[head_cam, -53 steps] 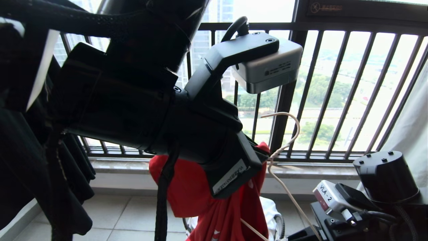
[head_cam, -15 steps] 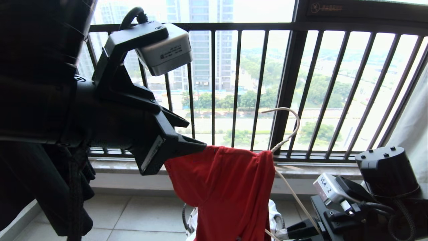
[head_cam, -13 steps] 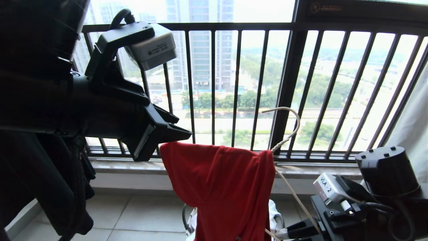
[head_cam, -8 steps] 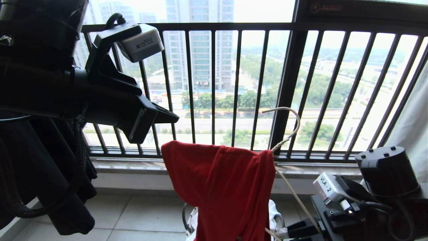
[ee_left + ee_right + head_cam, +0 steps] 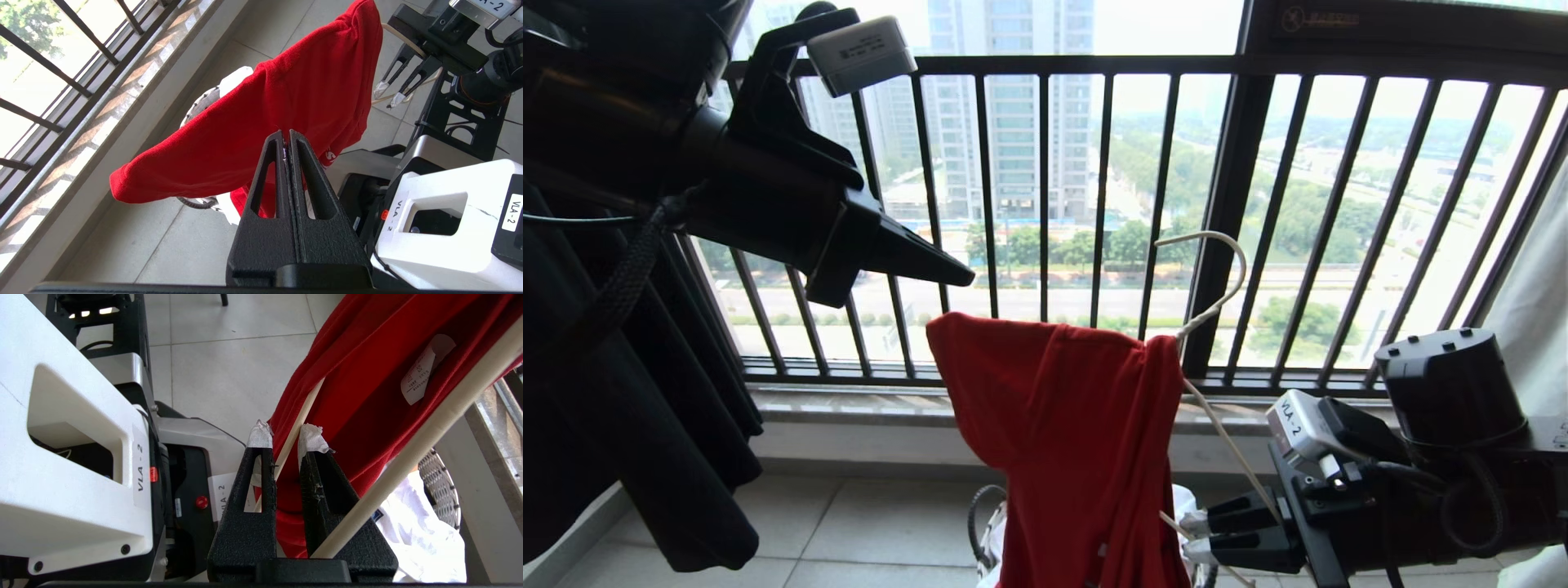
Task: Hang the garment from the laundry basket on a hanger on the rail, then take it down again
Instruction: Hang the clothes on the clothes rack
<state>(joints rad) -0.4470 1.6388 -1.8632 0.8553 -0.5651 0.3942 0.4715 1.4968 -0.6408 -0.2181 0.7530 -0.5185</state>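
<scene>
Right tool (image 5: 284, 437) pinching hanger (image 5: 1213, 306) (shirt-draped), left tool (image 5: 960, 276) above garment (image 5: 1070, 441)

A dark barred window railing (image 5: 1217, 204) spans the far side, its vertical bars rising from a grey stone sill (image 5: 849, 404) that runs along the edge of the floor. Beyond the bars stand tall pale apartment towers (image 5: 1013, 114), a road and green trees (image 5: 1307, 318). Black cloth (image 5: 645, 457) hangs at the left, reaching down near the light tiled floor (image 5: 866, 531). A pale curtain (image 5: 1535, 286) hangs at the right edge.
</scene>
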